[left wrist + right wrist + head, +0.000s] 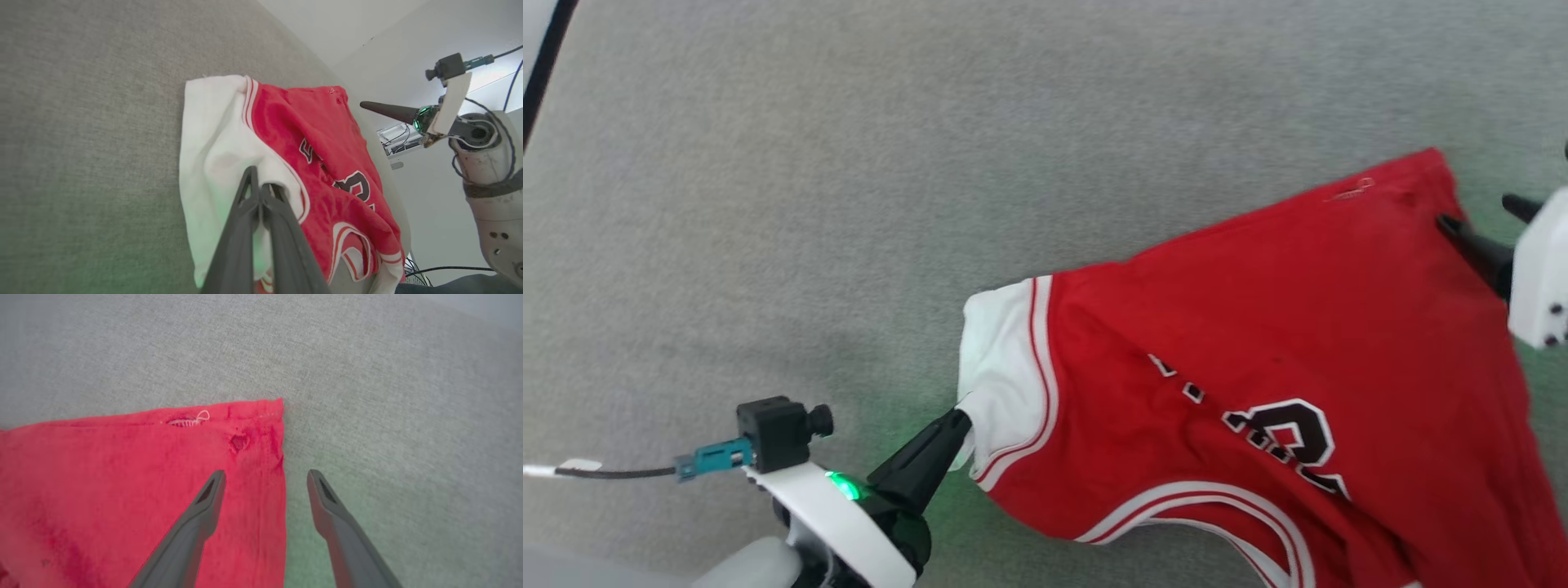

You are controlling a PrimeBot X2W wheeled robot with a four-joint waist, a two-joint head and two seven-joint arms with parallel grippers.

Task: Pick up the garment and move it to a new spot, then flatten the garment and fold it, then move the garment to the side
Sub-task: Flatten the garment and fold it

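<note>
Head view: the left gripper (pixel 962 418) is clenched on the white sleeve of the shirt (pixel 1258 310), and the right gripper (pixel 1474 210) stands spread at the shirt's far corner.

Left wrist view: the fingers (pixel 241 228) pinch the sleeve.

Right wrist view: the parted fingers straddle the shirt's edge on the grey surface (pixel 388 375).

The garment (pixel 1258 343) is spread on the surface (pixel 849 163) across the right and lower right of the head view and is cut off by the bottom edge. Its sleeve (pixel 1001 367), at lower centre, is pinched by the left gripper (pixel 960 420) from the lower left. The right gripper (pixel 1478 211) is set at the right edge by the upper corner, one finger over cloth and the other over bare surface.
</note>
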